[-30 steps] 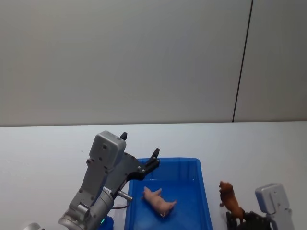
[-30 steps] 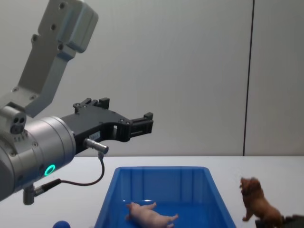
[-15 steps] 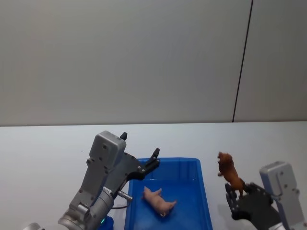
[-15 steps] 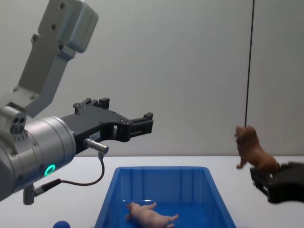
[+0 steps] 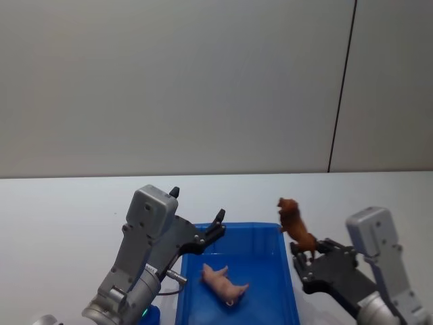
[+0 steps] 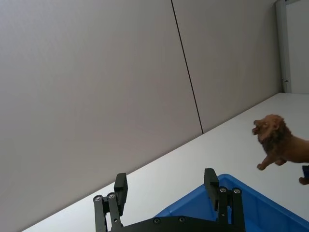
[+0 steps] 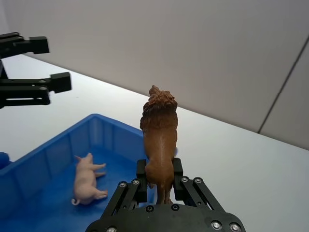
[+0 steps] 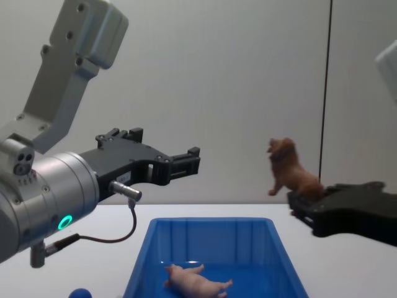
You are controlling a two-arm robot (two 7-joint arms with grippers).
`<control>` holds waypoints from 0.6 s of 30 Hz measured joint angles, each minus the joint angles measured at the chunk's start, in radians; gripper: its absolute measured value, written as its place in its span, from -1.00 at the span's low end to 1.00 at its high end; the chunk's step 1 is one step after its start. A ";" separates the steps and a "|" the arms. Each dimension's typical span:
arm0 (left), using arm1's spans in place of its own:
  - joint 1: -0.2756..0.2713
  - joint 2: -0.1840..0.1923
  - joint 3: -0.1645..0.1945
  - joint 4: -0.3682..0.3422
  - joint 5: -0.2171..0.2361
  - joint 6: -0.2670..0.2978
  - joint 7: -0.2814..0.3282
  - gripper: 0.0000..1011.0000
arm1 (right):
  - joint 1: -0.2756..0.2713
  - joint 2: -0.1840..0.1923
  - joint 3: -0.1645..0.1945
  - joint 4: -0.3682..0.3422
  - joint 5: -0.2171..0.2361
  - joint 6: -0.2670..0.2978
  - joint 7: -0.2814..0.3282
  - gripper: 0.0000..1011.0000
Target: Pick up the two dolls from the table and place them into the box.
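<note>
As the right wrist view is showing, the right gripper is pinching the lion doll; the left gripper is gaping, empty.

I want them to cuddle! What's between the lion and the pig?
Just bare box floor, in the right wrist view: the pig lies there, the lion is up in the right gripper.

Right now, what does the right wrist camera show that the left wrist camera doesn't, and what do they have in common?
Right wrist's extra: the pink doll lying on its side inside the box, and how the right gripper is shut on the brown doll, holding it upright. Left wrist's extra: a pale door frame at the wall's far end. Shared: the brown doll in the air, the box, the open left gripper and the white table.
</note>
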 joint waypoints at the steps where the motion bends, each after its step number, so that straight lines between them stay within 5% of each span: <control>1: 0.000 0.000 0.000 0.000 0.000 0.000 0.000 0.98 | 0.006 -0.004 -0.002 0.007 -0.001 0.001 0.006 -0.45; 8: 0.000 0.000 0.000 0.000 0.000 0.000 0.000 0.98 | 0.053 -0.036 -0.016 0.071 -0.010 0.007 0.056 -0.35; 18: 0.000 0.000 0.000 0.000 0.000 0.000 0.000 0.98 | 0.106 -0.067 -0.024 0.153 -0.017 0.007 0.078 0.35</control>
